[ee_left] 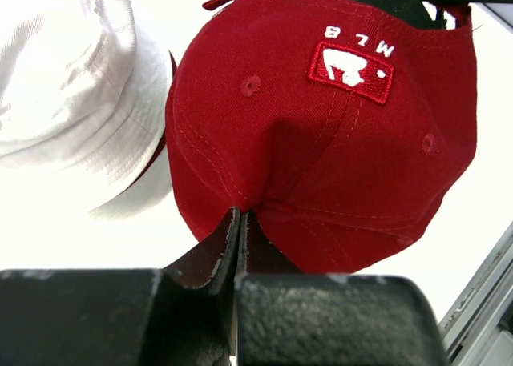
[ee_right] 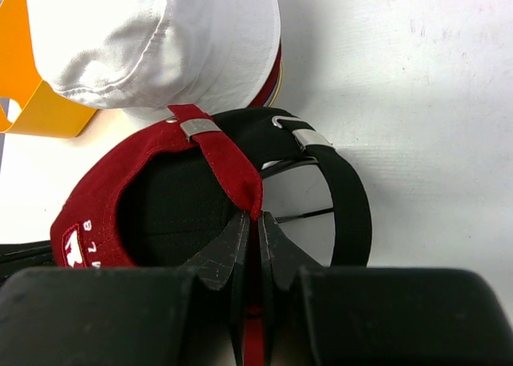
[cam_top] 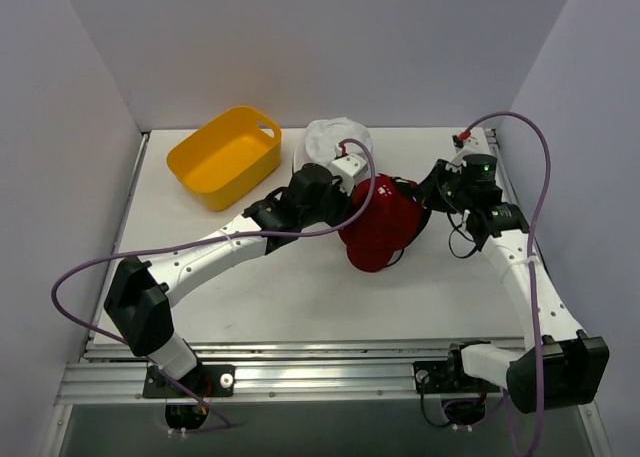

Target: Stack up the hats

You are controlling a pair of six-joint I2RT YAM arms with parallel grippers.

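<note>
Well, at the far left of the bench (cam_top: 300, 277) sits the yellow basket (cam_top: 225, 157); just to its right is the white bucket hat (cam_top: 335, 137), with a dark red edge showing beneath its brim, so it seems to top a pile. Next come the left jaws, pressed together on a small fold of the red cap's (ee_left: 321, 142) crown; the cap lies mid-bench, close beside the white hat. A black cap (ee_right: 345, 190) is nested under it, its strap poking out at the back. On the right, the right jaws pinch the red cap's rear strap (ee_right: 228, 162).

Both grips are thin, I reckon; a fold of cloth or a narrow strap could slide free if the arms draw apart or lift unevenly, and the cap would flop down crooked. The black cap might also drop out or drag along; swinging the load across could nudge the white hat off its pile.
</note>
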